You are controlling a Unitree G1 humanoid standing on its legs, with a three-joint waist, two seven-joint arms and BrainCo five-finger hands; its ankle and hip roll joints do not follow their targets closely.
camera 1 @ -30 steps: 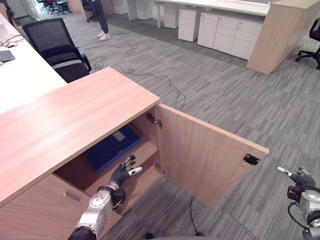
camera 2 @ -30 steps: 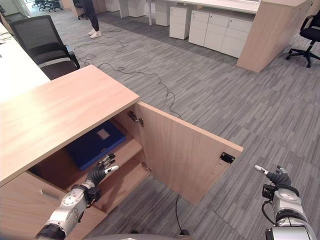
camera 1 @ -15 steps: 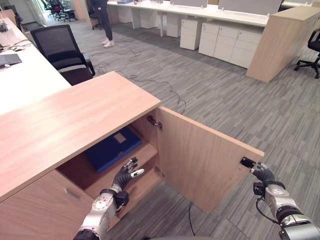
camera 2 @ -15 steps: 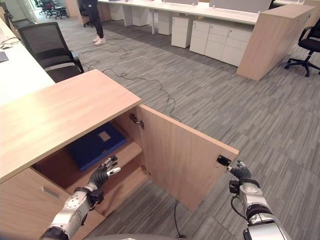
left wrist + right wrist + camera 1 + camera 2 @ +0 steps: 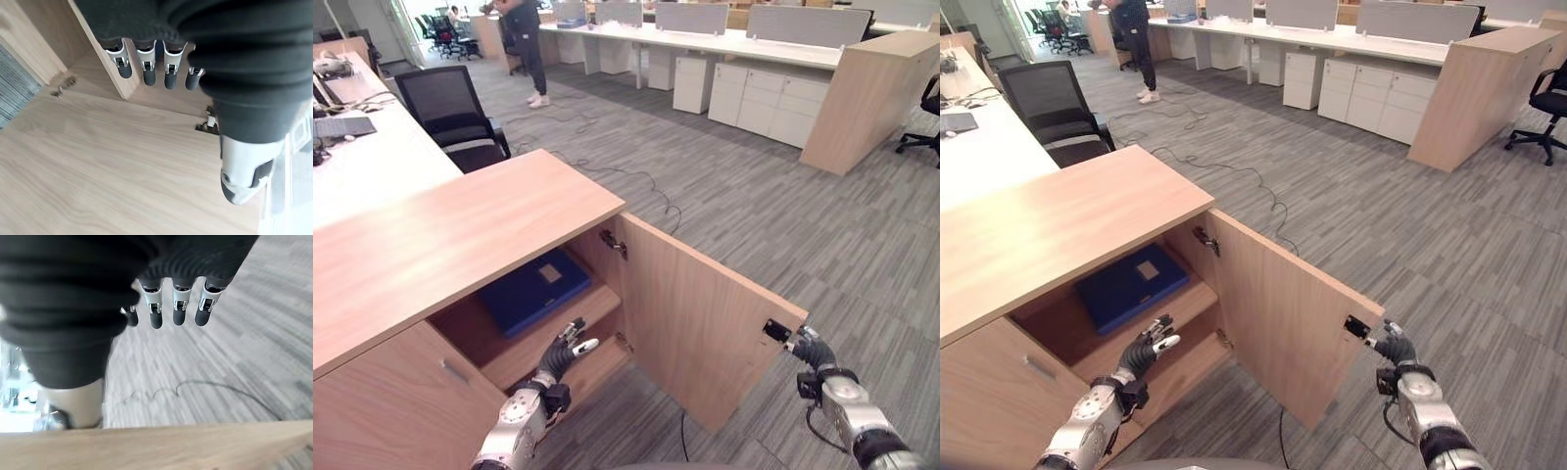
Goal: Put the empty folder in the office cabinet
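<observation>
one blue folder point(image 5: 533, 290) lies flat on the upper shelf point(image 5: 570, 315) inside the open cabinet point(image 5: 460, 235). the left hand point(image 5: 560, 354) hovers before the shelf edge, fingers straight, holding nothing. the right hand point(image 5: 1393, 349) sits at the outer edge of the swung-out door point(image 5: 700, 308), fingers relaxed, empty. a black chair point(image 5: 455, 116) and a person point(image 5: 527, 44) stand well behind.

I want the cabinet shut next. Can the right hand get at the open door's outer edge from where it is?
Probably yes. The right hand is already at the door's free edge, beside the black latch plate, fingers straight, with open floor around it and nothing between.
</observation>
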